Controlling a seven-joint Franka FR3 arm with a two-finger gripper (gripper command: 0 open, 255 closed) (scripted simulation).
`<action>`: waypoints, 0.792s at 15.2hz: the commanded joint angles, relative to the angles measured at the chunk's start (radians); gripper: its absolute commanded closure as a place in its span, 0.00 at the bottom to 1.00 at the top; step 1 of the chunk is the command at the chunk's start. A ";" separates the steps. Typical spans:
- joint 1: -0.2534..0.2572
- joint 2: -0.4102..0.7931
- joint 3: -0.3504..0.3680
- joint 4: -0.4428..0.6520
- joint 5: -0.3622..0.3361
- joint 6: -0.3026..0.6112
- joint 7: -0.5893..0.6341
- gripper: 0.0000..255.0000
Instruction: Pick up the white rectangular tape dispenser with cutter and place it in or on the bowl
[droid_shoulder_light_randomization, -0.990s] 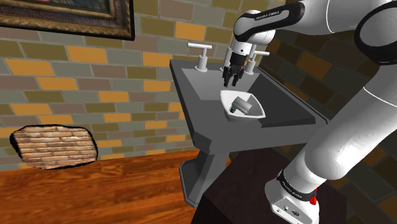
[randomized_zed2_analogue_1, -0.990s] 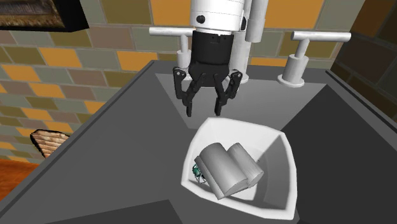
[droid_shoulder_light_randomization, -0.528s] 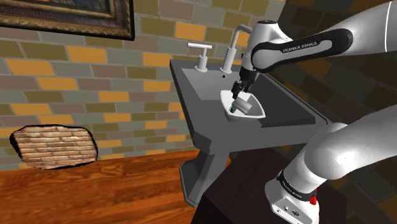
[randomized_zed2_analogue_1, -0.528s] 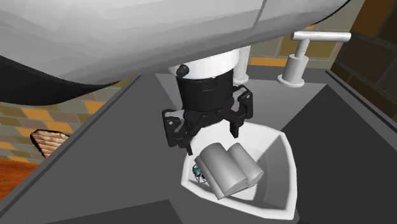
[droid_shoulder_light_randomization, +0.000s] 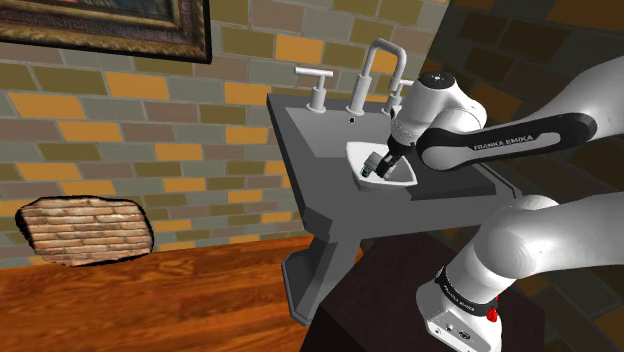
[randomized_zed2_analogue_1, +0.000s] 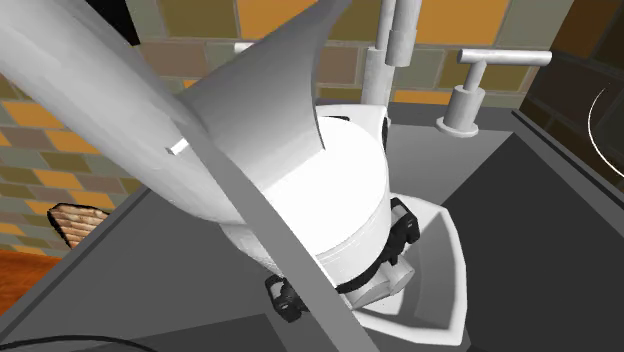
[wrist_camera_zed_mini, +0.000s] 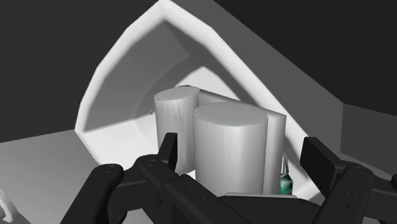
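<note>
Gripper (wrist_camera_zed_mini: 242, 145), black, reaches down into the white bowl (droid_shoulder_light_randomization: 353, 152) with its fingers spread wide, one on each side of the pale grey tape dispenser (wrist_camera_zed_mini: 222, 130) lying inside. Contact cannot be told. The bowl rests in the dark sink (droid_shoulder_light_randomization: 310, 130), and in the shoulder view the faucet (droid_shoulder_light_randomization: 384, 43) is at its twelve o'clock.

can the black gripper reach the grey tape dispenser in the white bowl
Probably yes: the open black gripper sits just above the grey tape dispenser in the white bowl, nothing between them.
</note>
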 joint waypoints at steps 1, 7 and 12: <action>-0.017 0.027 -0.001 -0.012 -0.024 0.043 0.013 0.00; -0.040 0.071 -0.003 -0.018 -0.054 0.096 0.029 0.00; -0.040 0.071 -0.003 -0.018 -0.054 0.095 0.029 0.00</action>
